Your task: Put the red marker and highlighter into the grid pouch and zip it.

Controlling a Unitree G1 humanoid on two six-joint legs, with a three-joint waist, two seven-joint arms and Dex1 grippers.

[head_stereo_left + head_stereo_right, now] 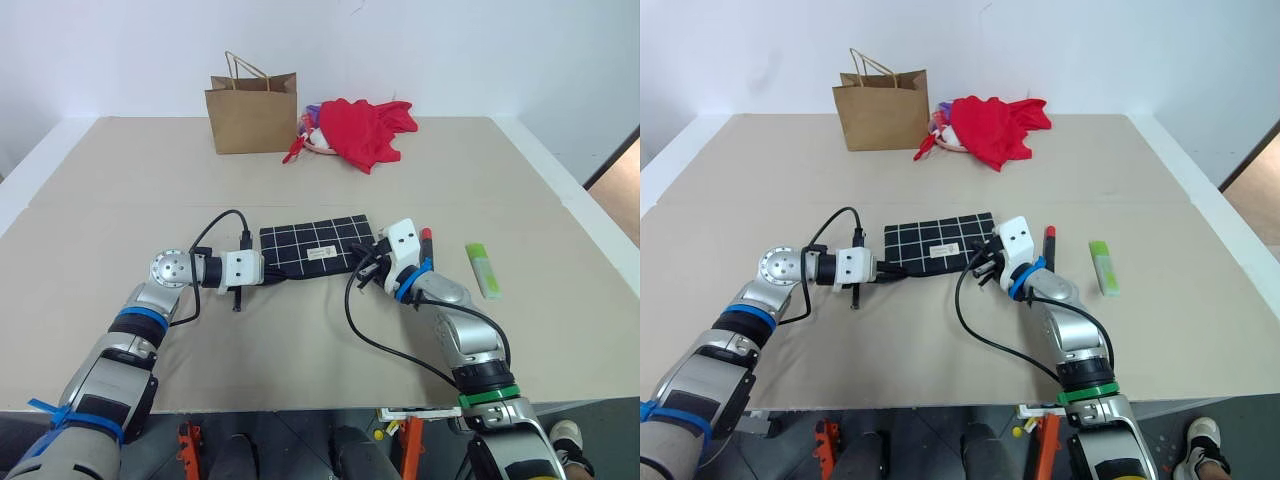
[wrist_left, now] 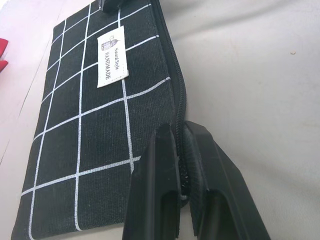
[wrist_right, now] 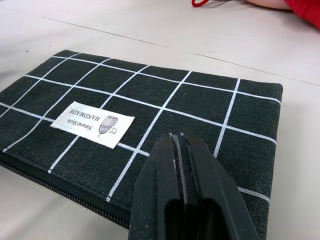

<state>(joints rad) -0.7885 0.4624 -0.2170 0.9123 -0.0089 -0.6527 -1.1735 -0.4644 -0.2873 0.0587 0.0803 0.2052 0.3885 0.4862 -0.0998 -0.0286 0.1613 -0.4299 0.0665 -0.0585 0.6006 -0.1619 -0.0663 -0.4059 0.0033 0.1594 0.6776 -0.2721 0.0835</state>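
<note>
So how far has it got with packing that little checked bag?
Nothing is packed yet. The red marker and the highlighter lie on the table, outside the grid pouch. In hand: the left claw is shut on the pouch's zipper edge, and the shut right claw rests at its other end. Left: open the pouch, load both pens, zip it.

Silver arms with blue and green bands, white wrist housings, looping black cables, black-fingered grippers.
</note>
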